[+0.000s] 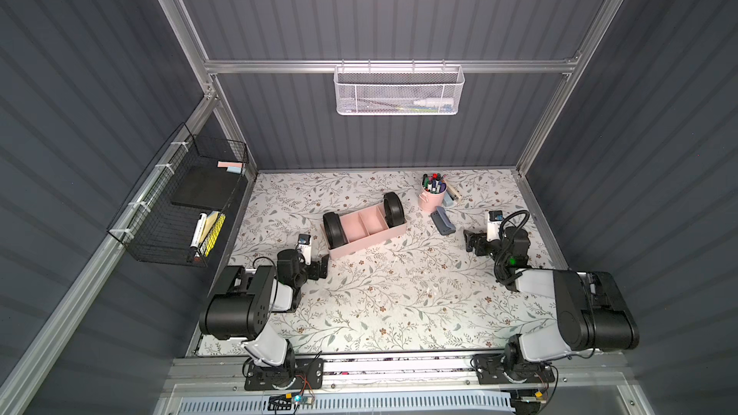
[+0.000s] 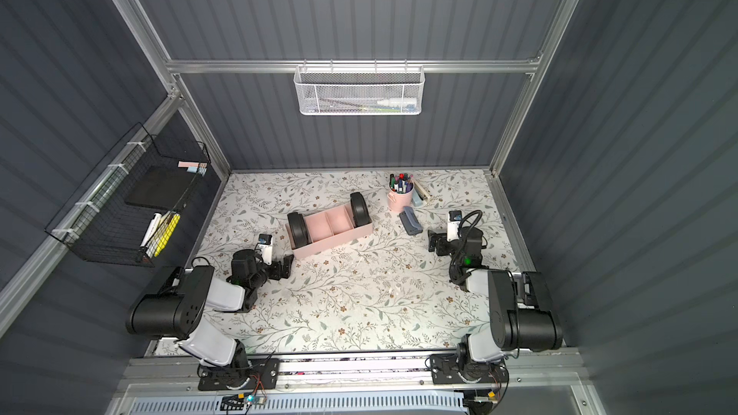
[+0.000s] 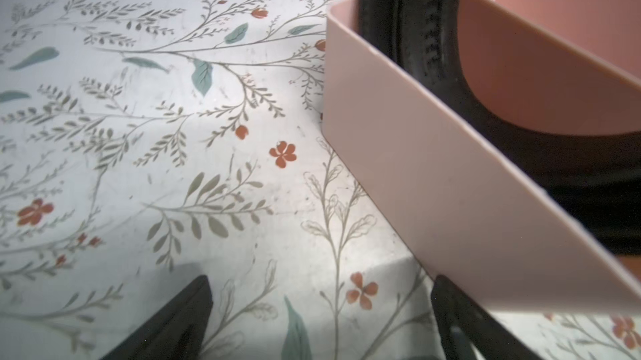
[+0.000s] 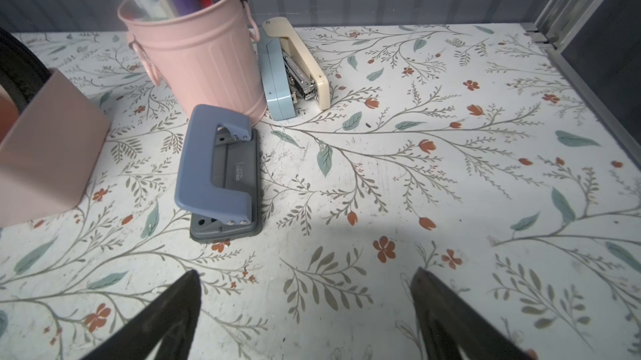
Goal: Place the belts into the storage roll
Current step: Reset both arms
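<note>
Left pincer (image 3: 322, 282) gapes at the edge of the storage roll (image 3: 416, 167); right pincer (image 4: 305, 271) gapes above open table (image 4: 381, 174).

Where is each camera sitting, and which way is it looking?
Both top views: high above the arm bases, looking down over the table; both arms show, left tool and right tool open, either side of the pink tray.
Left wrist: on the left arm, low, facing the tray's end and a black ring inside; two fingertips show.
Right wrist: on the right arm, facing the hole punch, marker cup and stapler; its fingertips show.
Shared: both wrist views catch the tray.
</note>
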Motion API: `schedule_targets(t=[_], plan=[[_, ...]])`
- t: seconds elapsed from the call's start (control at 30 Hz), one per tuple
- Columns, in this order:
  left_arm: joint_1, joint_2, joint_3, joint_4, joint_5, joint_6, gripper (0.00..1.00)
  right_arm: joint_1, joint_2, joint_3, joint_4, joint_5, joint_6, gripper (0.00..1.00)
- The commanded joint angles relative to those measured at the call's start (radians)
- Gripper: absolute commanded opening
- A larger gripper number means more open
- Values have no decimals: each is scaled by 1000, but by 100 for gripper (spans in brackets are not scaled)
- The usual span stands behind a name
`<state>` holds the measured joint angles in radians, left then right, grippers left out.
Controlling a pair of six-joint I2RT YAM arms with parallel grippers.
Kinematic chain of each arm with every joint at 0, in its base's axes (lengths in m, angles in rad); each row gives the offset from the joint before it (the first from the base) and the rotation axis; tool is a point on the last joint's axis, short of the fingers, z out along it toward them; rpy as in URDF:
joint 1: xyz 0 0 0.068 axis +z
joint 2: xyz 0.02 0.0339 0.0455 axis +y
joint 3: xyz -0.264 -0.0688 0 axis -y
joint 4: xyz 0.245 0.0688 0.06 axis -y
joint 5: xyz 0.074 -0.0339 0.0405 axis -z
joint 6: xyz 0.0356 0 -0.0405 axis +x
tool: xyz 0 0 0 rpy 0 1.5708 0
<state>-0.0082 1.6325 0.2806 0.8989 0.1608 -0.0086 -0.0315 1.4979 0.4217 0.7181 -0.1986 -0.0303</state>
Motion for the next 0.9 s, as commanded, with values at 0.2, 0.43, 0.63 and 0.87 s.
schedule_targets(t=[0.2,0.43,0.63,0.87], plan=[[-13,23,59,-49,-90,3,99,-2,8,16,18,75,35,99],[-15,15,54,-49,-87,-1,99,-2,5,10,27,74,34,99],[-15,15,54,-51,-87,-1,99,-2,7,12,29,73,33,99],[-15,15,54,-51,-87,0,99,-2,20,24,21,70,29,99]])
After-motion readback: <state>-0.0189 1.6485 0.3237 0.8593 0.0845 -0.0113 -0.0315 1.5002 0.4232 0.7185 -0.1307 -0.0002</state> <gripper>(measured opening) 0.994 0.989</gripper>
